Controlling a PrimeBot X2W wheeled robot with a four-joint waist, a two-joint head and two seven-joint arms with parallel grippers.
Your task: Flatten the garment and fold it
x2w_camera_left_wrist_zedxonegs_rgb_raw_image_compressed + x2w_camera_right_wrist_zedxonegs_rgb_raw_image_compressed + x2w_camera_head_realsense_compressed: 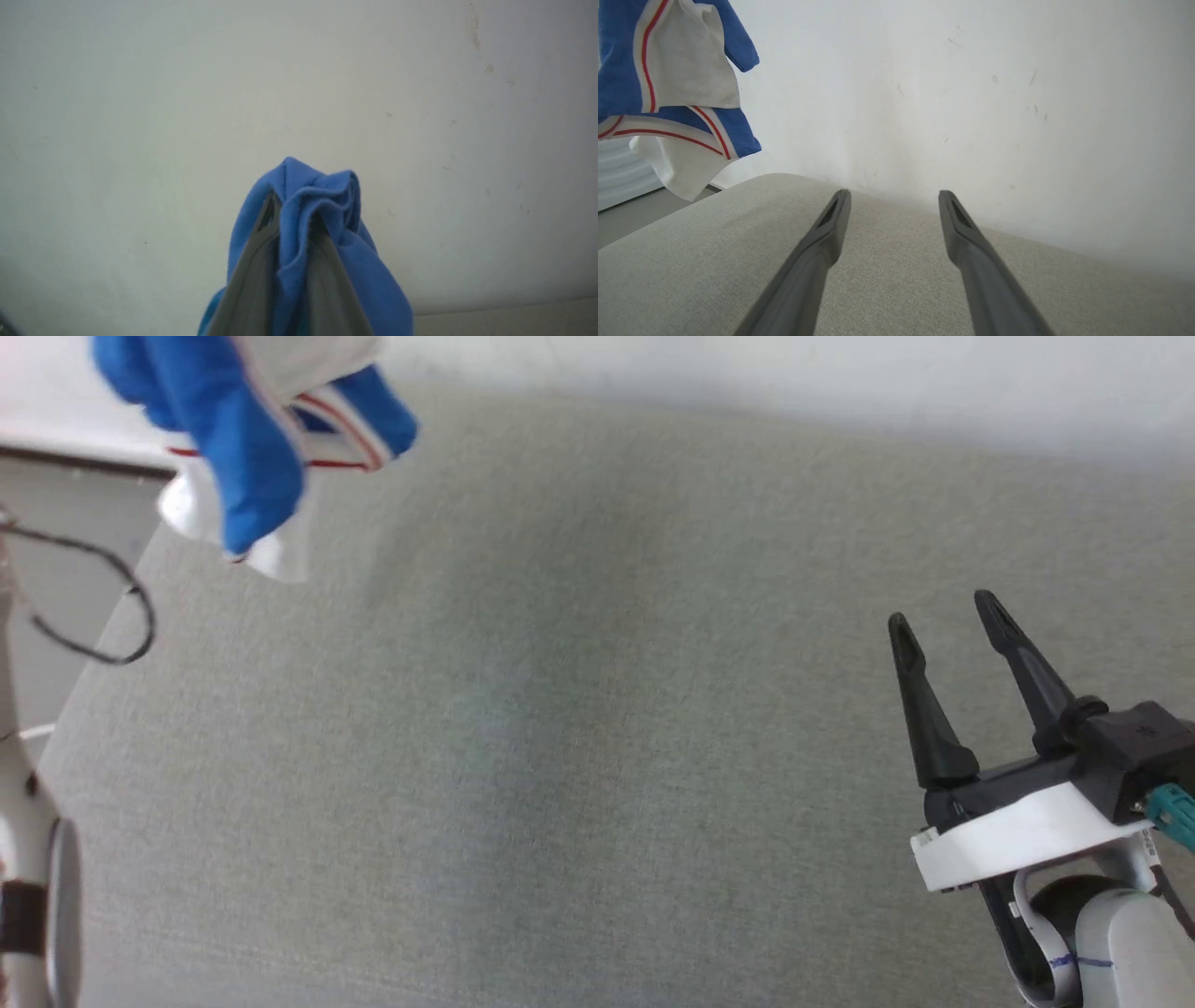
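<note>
The garment [245, 439], royal blue with white sleeves and red-striped white trim, hangs bunched in the air over the far left corner of the grey cloth-covered surface [579, 728]. In the left wrist view my left gripper [292, 212] is shut on a fold of blue cloth of the garment [322, 196], which drapes over both fingers. The garment [672, 93] dangles at the upper left of the right wrist view, clear of the surface. My right gripper [945, 616] stands open at the right with nothing between its fingers; its fingers [829, 224] point toward the wall.
A white wall [971, 93] rises behind the far edge of the surface. At the left, beyond the surface's edge, a dark cable [103, 607] loops beside a pale robot part [28, 859].
</note>
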